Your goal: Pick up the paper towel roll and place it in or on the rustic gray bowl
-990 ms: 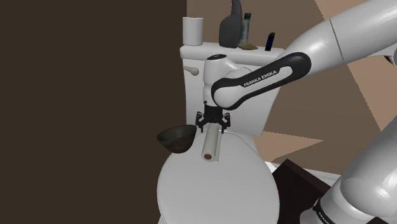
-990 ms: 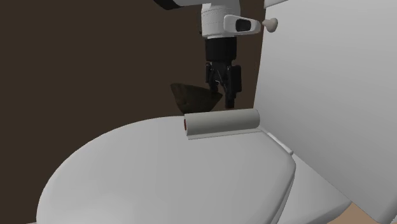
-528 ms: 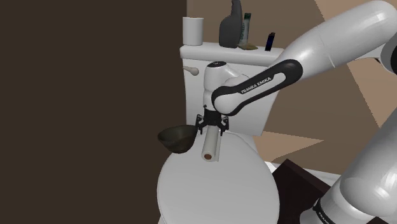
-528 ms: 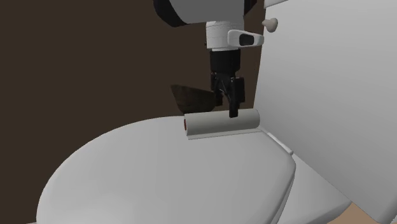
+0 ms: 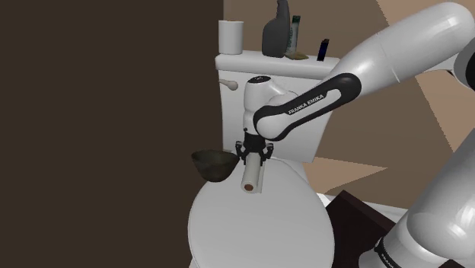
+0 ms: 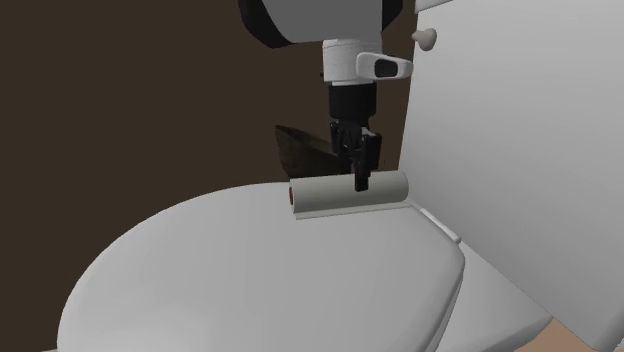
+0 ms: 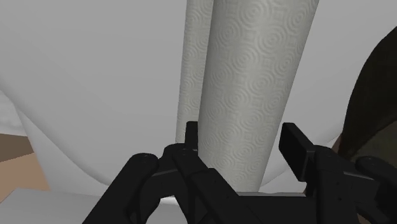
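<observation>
I see the paper towel roll (image 7: 248,76) lying on its side on the white toilet lid (image 6: 260,270). My gripper (image 7: 238,137) straddles it, fingers spread, not clamped. The dark bowl (image 5: 213,165) sits just beside it.

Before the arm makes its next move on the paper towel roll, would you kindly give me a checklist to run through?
1. Tool straddles the paper towel roll: ok, it has one side of the roll at each jaw.
2. Fingers clamped on the roll: not ok, they are open and a gap shows beside one.
3. Roll lies flat on the toilet lid: ok.
4. Bowl upright, opening upward: ok.
5. Bowl apart from the roll: cannot tell.
</observation>
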Tool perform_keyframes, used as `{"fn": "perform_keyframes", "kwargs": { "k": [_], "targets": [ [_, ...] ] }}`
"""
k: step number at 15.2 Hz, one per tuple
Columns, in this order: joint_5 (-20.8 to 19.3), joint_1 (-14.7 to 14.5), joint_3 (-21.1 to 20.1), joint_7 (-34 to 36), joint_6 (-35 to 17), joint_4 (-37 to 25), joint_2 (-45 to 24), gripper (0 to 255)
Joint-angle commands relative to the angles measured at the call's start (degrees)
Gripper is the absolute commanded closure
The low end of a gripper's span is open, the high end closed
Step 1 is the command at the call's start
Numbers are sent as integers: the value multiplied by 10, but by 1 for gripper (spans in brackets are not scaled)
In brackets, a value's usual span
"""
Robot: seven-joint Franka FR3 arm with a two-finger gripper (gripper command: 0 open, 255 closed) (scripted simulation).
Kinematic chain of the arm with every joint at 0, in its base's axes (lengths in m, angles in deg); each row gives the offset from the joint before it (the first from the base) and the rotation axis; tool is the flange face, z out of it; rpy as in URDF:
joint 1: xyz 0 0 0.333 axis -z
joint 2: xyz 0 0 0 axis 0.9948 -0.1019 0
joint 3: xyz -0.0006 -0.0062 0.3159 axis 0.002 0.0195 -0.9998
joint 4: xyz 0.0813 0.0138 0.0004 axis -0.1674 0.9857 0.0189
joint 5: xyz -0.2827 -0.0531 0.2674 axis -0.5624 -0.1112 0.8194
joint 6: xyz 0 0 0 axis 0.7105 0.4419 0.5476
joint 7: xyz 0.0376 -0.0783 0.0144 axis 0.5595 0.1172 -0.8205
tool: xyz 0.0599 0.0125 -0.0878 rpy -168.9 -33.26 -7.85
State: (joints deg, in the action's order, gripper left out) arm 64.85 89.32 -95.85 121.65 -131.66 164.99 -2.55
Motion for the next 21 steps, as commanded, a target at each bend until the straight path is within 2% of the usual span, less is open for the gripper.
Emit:
{"fn": "perform_keyframes", "kwargs": {
  "k": [1, 9, 21],
  "targets": [
    [2, -3, -4, -1, 1, 4, -4, 255],
    [0, -4, -4, 0, 1, 1, -8, 255],
    [30, -4, -3, -25, 91, -41, 45, 255]
  ]
}}
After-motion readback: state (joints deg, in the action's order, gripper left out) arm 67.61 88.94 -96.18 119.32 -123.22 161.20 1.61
